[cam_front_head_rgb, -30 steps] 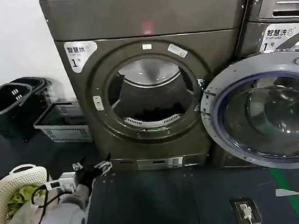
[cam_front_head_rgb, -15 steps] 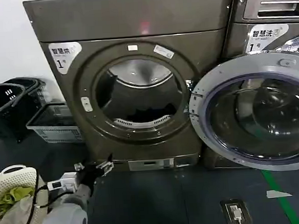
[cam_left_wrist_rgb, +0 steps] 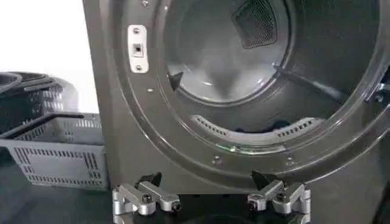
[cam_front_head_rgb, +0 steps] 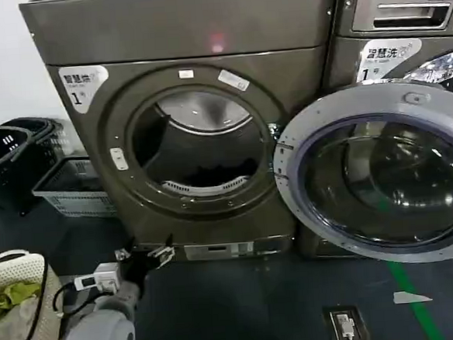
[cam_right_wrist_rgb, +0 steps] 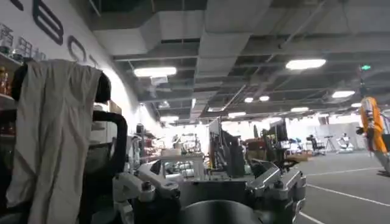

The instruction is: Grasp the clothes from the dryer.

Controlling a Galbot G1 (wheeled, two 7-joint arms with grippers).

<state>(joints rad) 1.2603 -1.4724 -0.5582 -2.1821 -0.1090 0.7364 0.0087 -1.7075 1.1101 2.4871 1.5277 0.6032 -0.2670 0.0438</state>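
The dryer [cam_front_head_rgb: 178,33] is a big bronze-grey front loader with its round port [cam_front_head_rgb: 198,152] uncovered and its glass door [cam_front_head_rgb: 378,175] swung out to the right. Dark clothes [cam_front_head_rgb: 211,173] lie low in the drum, seen over the port's lower lip, and show in the left wrist view as dark clothes [cam_left_wrist_rgb: 262,126]. My left gripper [cam_front_head_rgb: 145,257] hangs low in front of the dryer's base, below the port's left side. In its own wrist view the left gripper [cam_left_wrist_rgb: 207,182] is open and empty. My right gripper [cam_right_wrist_rgb: 207,173] is open, facing the room.
A white woven basket [cam_front_head_rgb: 31,269] holding green cloth stands at the lower left by my arm. Black baskets [cam_front_head_rgb: 7,150] and a grey crate [cam_front_head_rgb: 68,185] sit left of the dryer. A silver LG machine [cam_front_head_rgb: 402,10] is behind the open door. A floor socket [cam_front_head_rgb: 345,325] lies nearby.
The dryer and its open door have slid leftward in the head view. My left gripper keeps its low place before the dryer's base, still open.
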